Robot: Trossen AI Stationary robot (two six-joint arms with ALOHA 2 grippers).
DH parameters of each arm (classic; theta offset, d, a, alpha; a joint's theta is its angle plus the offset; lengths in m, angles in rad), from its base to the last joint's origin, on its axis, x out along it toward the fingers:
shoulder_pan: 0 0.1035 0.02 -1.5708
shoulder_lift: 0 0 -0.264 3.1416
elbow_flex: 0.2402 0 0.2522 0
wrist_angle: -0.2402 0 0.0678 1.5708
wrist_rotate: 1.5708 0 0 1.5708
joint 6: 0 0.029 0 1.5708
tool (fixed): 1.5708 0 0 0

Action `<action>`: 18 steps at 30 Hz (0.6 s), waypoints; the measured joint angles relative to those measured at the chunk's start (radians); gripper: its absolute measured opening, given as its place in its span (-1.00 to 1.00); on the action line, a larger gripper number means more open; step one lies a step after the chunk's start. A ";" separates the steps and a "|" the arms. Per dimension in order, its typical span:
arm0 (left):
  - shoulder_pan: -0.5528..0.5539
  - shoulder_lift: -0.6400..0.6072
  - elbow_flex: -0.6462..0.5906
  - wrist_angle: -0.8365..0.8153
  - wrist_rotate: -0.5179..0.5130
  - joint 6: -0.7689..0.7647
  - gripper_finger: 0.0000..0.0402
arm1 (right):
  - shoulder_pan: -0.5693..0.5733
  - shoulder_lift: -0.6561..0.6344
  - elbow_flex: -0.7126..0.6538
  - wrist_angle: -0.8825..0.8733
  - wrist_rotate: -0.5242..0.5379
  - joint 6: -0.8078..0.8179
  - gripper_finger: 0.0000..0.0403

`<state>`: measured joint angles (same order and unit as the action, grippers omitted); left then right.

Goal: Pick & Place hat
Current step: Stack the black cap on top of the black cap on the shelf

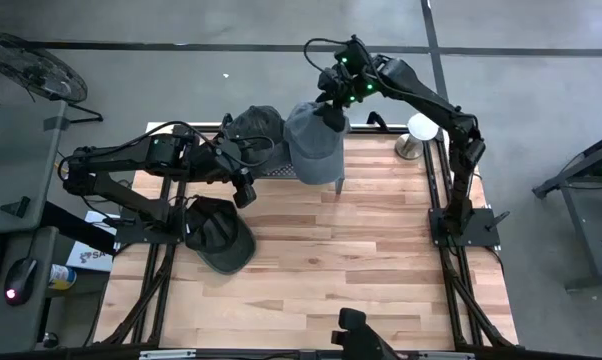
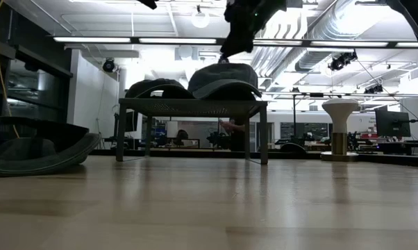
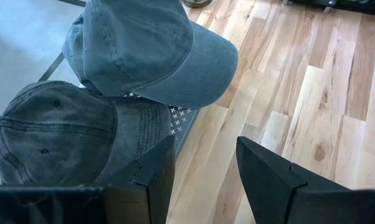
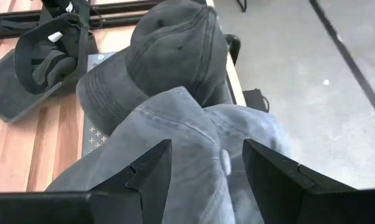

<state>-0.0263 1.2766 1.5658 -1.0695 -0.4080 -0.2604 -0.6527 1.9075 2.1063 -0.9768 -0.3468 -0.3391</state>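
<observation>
Two hats sit on the small raised rack (image 2: 192, 105) at the desk's (image 1: 361, 260) far edge: the blue-grey hat (image 1: 313, 142) and the dark grey hat (image 1: 253, 128) touching beside it; a third, black hat (image 1: 219, 232) lies upside down on the desk near the left side. Right gripper (image 4: 207, 163) is over the blue-grey hat's crown, fingers (image 4: 151, 169) parted with bunched fabric between them, gripping nothing firmly that I can see. Left gripper (image 3: 203, 167) hovers by the rack, fingers spread, empty.

Blue-grey denim hat (image 1: 314, 143), charcoal hat (image 1: 254, 128), black upturned hat (image 1: 218, 232), pale wood-plank table (image 1: 361, 260)
</observation>
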 joint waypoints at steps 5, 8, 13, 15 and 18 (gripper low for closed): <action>0.000 0.000 0.000 0.001 0.000 0.000 -0.16 | -0.003 -0.031 0.000 0.002 0.010 0.001 -0.06; 0.000 0.000 0.000 0.004 0.006 0.000 -0.16 | -0.002 -0.049 0.000 0.002 0.029 0.011 -0.06; 0.000 0.000 0.000 0.004 0.006 -0.001 -0.16 | 0.005 -0.090 0.000 -0.003 0.049 0.024 -0.06; 0.000 0.000 0.000 0.004 0.006 -0.001 -0.16 | 0.012 -0.107 0.000 -0.005 0.056 0.026 -0.06; 0.000 0.000 0.000 0.004 0.008 -0.001 -0.16 | 0.019 -0.129 0.000 -0.006 0.055 0.035 -0.06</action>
<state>-0.0264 1.2766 1.5658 -1.0657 -0.4001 -0.2614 -0.6333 1.7784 2.1067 -0.9824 -0.2916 -0.3037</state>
